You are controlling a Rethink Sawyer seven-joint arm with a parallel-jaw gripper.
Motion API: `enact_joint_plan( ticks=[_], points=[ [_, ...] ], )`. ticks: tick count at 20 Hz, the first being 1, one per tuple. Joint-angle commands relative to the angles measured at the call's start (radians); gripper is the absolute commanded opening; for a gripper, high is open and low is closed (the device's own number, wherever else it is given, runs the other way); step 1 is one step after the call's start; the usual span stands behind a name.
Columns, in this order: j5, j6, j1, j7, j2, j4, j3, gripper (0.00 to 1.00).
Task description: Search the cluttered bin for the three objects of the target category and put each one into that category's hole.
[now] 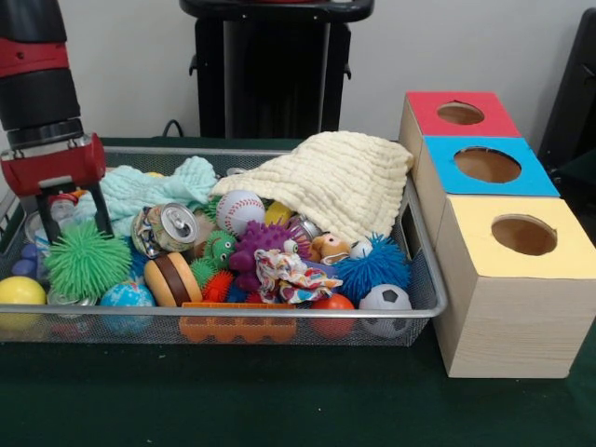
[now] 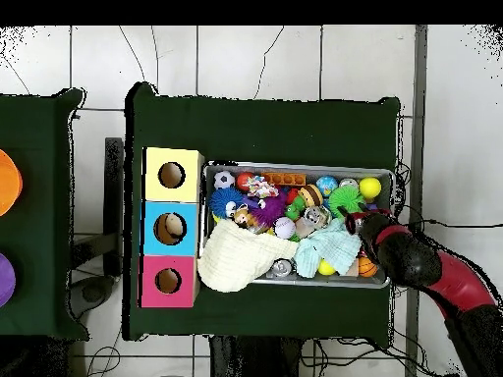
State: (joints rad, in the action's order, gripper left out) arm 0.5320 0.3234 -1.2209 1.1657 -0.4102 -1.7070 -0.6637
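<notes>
At the far left of the front view, the red gripper [image 1: 73, 207] is reaching into the bin [image 1: 279, 328], its black prongs straddling a clear bottle [image 1: 61, 212] at the bin's left end; whether they are clamping it, I cannot tell. The bottle seems to be standing roughly upright, cap uppermost. On the right, the three holed boxes [image 1: 503, 233] are waiting on the worktop [image 1: 279, 400], so sorting looks barely begun.

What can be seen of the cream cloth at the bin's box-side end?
The cream cloth looks like soft, ribbed woven fabric, pale yellow-white, loosely bunched rather than folded. It lies over the toys at the end of the wire mesh bin nearest the three boxes, and one edge drapes across the bin's rim toward the red-topped box. A baseball sits at its lower edge. Overhead, it spills past the bin's corner onto the green tabletop. Whatever lies beneath it is hidden.
</notes>
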Motion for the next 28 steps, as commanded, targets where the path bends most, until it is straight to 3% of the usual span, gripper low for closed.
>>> enact_joint_plan(
  ticks=[1, 19, 28],
  points=[
    [0.043, 0.017, 0.002, -0.028, 0.057, 0.085, -0.029, 1.00],
    [0.000, 0.163, -0.060, -0.091, -0.030, 0.042, -0.058, 1.00],
    [0.030, 0.191, -0.052, -0.120, 0.013, 0.070, -0.054, 1.00]
  ],
)
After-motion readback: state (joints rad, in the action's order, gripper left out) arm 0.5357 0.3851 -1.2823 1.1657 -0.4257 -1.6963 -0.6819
